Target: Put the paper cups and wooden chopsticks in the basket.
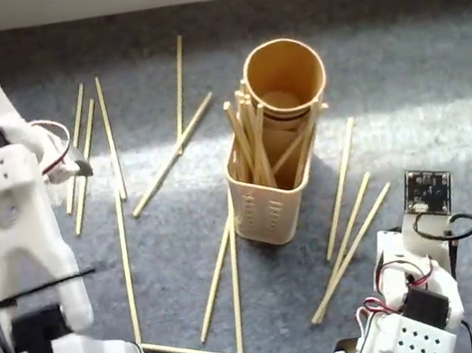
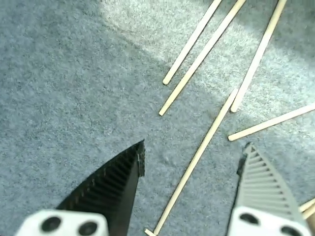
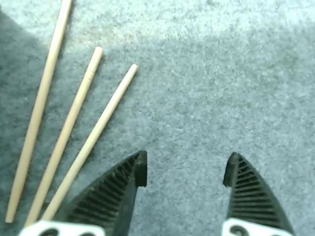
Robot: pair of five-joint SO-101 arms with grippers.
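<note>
A cream slotted basket point(image 1: 264, 203) stands mid-carpet. It holds stacked paper cups point(image 1: 284, 76) and several upright wooden chopsticks point(image 1: 253, 141). More chopsticks lie scattered on the carpet around it. My left gripper point(image 2: 194, 144) hangs open over the carpet at the left, and one chopstick point(image 2: 209, 135) runs lengthwise between its black finger and its grey finger point(image 2: 261, 182). My right gripper point(image 3: 187, 154) is open over bare carpet at the front right, with three chopsticks point(image 3: 69, 128) lying just beside one finger. Neither gripper holds anything.
The left arm point(image 1: 4, 208) covers the carpet's left side and the right arm point(image 1: 421, 290) sits at the front right. Loose chopsticks lie left of the basket point(image 1: 166, 166), in front of it point(image 1: 226, 274) and to its right point(image 1: 349, 220).
</note>
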